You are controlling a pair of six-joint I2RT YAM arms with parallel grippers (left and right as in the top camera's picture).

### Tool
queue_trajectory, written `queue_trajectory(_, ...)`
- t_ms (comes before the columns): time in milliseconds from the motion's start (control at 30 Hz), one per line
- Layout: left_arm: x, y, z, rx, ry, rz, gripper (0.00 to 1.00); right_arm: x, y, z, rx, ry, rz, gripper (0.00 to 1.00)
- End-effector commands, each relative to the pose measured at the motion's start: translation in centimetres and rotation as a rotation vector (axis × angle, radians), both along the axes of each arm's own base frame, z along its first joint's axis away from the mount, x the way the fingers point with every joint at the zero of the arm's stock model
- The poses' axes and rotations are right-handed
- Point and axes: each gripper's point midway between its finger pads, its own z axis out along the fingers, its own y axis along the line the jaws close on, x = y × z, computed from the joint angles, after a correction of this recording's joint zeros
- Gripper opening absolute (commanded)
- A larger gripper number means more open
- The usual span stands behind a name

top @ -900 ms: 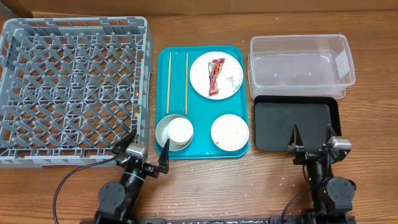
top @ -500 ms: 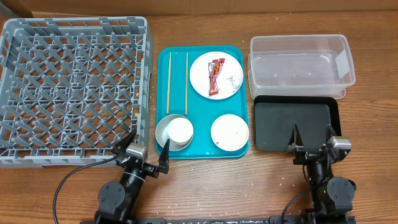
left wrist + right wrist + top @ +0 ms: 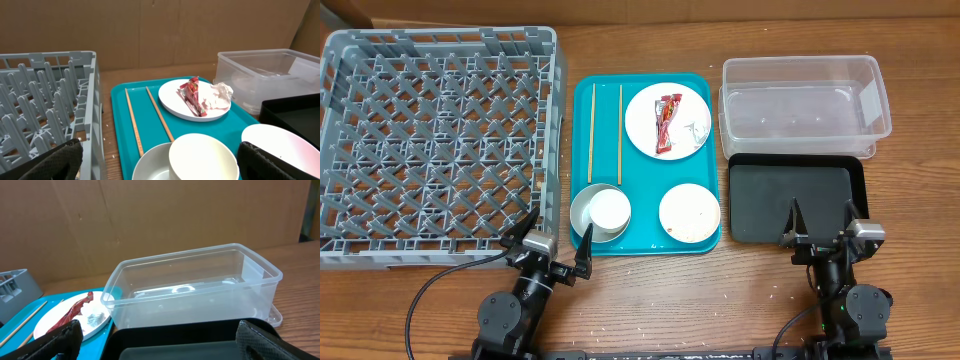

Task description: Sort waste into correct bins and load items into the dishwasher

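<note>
Surveying the surface from the left: a wooden table (image 3: 650, 300) carries everything, and a brown cardboard wall (image 3: 150, 30) closes off its far side in both wrist views.

- The grey dish rack (image 3: 548, 140) fills the left third and holds nothing. Its left side runs to the picture's edge.
- The left gripper (image 3: 552, 240) hangs by the rack's near right corner, fingers spread wide and empty.
- The teal tray (image 3: 645, 175) sits just beside the rack, with only a narrow strip of wood between them.
- On the tray, 2 chopsticks (image 3: 591, 133) lie parallel at far left.
- A steel bowl (image 3: 577, 205) with a white cup (image 3: 610, 210) inside it stands at the tray's near left.
- 1 plate (image 3: 642, 115) at the far right of the tray bears the red wrapper (image 3: 666, 124) and the white tissue (image 3: 694, 128).
- A 2nd plate (image 3: 689, 212) sits near right. Any grains on it are too small to tell.
- The clear tub (image 3: 806, 62) stands at far right. The black tray (image 3: 798, 200) butts against its near side.
- The right gripper (image 3: 820, 222) hovers over the black tray's near edge — fingers wide apart, holding nothing.

Open wood runs along the near edge around both arms.
</note>
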Motion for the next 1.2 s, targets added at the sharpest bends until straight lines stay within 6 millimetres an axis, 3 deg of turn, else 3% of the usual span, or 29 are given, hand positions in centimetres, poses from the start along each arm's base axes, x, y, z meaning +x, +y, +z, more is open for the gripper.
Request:
queue_trajectory(0, 0.0, 0.0, 0.0, -0.017, 0.002, -0.001, 1.0, 0.0, -0.1, -0.2, -0.003, -0.004, -0.003, 1.0)
queue_trajectory(133, 0.0, 0.0, 0.0, -0.017, 0.002, 0.0, 1.0, 0.0, 0.2, -0.2, -0.002, -0.003, 0.012, 1.0)
queue_trajectory(267, 0.1, 0.2, 0.5, -0.014, -0.023, 0.012, 1.0, -0.1, 2.0, 0.0, 0.011, -0.01, 0.118, 1.0)
queue_trajectory(367, -0.1, -0.3, 1.1, -0.07, -0.027, -0.02, 1.0, -0.5, 4.1, 1.3, 0.028, -0.058, 0.241, 1.0)
queue_trajectory(433, -0.5, -1.1, 3.2, -0.094, -0.1, -0.07, 1.0, -1.1, 5.4, 2.9, 0.02, -0.114, 0.324, 1.0)
queue_trajectory(467, -1.0, -1.4, 5.8, -0.126, -0.177, -0.097, 1.0, -1.7, 6.1, 4.6, 0.012, -0.156, 0.366, 1.0)
queue_trajectory(500, -1.2, -1.3, 6.9, -0.147, -0.201, -0.096, 1.0, -2.1, 6.4, 5.8, 0.006, -0.183, 0.389, 1.0)
queue_trajectory(567, -1.8, -0.5, 10.3, -0.184, -0.247, -0.065, 1.0, -4.0, 7.8, 9.9, -0.017, -0.261, 0.482, 1.0)
queue_trajectory(633, -2.3, 0.0, 13.2, -0.183, -0.233, -0.042, 1.0, -4.9, 8.3, 12.0, -0.02, -0.256, 0.516, 1.0)
queue_trajectory(800, -1.8, -0.1, 17.2, -0.134, 0.002, -0.025, 1.0, -4.9, 8.4, 15.1, 0.149, 0.028, 0.518, 1.0)
queue_trajectory(900, -1.1, -0.7, 19.2, -0.091, 0.217, -0.038, 1.0, -3.4, 8.4, 16.8, 0.213, 0.256, 0.493, 1.0)
queue_trajectory(1033, -0.7, -3.5, 20.9, -0.088, 0.421, -0.179, 1.0, -1.3, 8.5, 17.5, 0.271, 0.533, 0.463, 1.0)
queue_trajectory(1167, 0.4, -4.5, 21.1, -0.079, 0.557, -0.207, 1.0, 0.6, 9.5, 18.0, 0.328, 0.693, 0.501, 1.0)
